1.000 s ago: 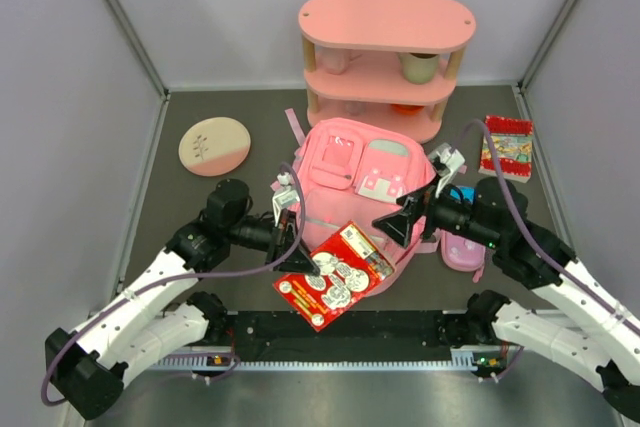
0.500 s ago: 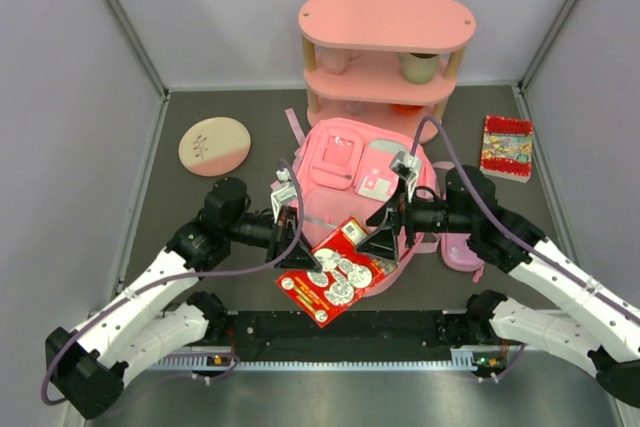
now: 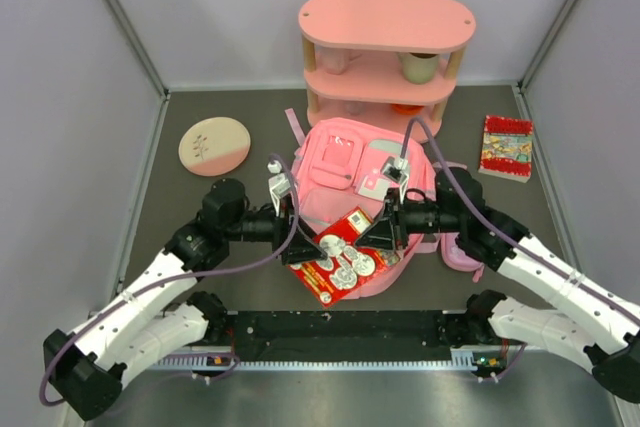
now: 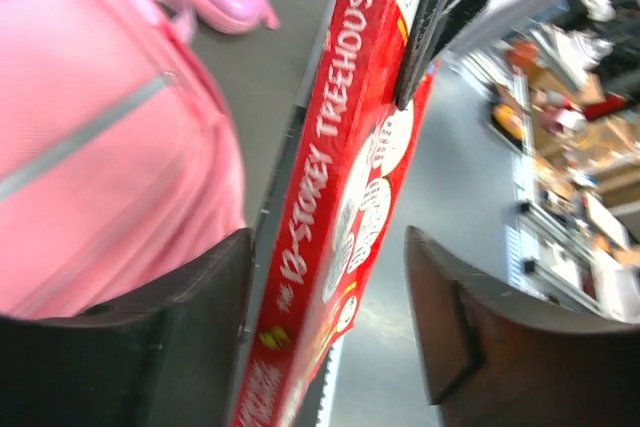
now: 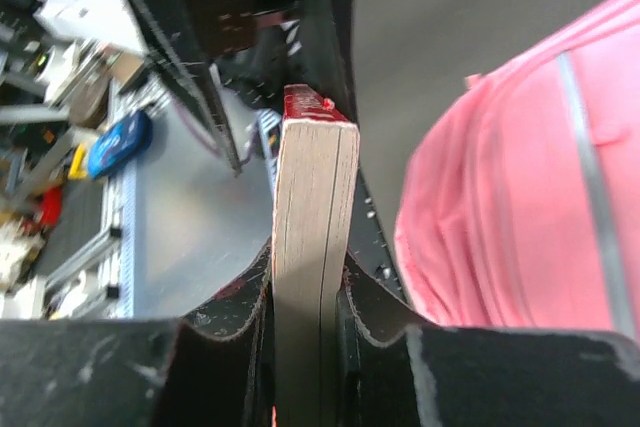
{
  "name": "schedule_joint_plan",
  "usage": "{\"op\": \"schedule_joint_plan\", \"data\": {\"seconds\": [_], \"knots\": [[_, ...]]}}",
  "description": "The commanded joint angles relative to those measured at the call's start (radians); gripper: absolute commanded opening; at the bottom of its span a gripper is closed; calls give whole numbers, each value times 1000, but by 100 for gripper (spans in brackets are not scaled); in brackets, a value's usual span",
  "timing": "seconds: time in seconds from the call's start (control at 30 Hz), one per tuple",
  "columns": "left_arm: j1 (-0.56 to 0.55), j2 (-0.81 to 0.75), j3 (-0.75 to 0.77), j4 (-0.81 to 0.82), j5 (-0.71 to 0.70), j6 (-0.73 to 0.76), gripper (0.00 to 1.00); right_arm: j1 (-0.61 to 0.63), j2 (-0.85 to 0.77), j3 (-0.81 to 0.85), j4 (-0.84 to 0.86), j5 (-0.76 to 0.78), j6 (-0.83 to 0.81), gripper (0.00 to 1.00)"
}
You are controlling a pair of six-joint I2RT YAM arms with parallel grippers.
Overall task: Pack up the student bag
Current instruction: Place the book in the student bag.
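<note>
The student bag point(image 3: 345, 162), a large pink backpack, lies flat in the middle of the table, also seen in the left wrist view point(image 4: 100, 147) and the right wrist view point(image 5: 520, 187). A red paperback book point(image 3: 340, 259) is held tilted over the bag's near edge. My right gripper point(image 3: 378, 237) is shut on the book's right edge; the wrist view shows both jaws point(image 5: 307, 272) pressed on the page block point(image 5: 312, 187). My left gripper point(image 3: 303, 244) is open around the book's left end point(image 4: 340, 147), with a clear gap on one side point(image 4: 325, 247).
A purple-pink pencil case point(image 3: 462, 252) lies right of the bag under the right arm. A pink three-tier shelf point(image 3: 385, 57) with a cup point(image 3: 420, 67) stands behind the bag. A second book point(image 3: 507, 147) lies far right, a round pink-and-cream disc point(image 3: 213, 144) far left.
My right gripper swung left to the book and shut on its edge. My left gripper opened from its grip on the book. The book shifted slightly up and right over the bag.
</note>
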Motion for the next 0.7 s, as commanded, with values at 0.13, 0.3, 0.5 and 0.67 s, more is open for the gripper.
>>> {"op": "schedule_joint_plan", "data": {"seconds": [0.13,0.3,0.5,0.67], "knots": [[4,-145,-134,263,-328,-162,87,-143,-66,-69,215,151,225,0],[4,-191,-248,513,-358,-285,93,-175,-69,-124,448,93,391,0],[4,-203,-258,539,-371,-286,95,-207,-83,-161,620,21,518,0],[14,-208,-230,498,-389,-270,98,-211,-104,-147,630,-33,512,0]]}}
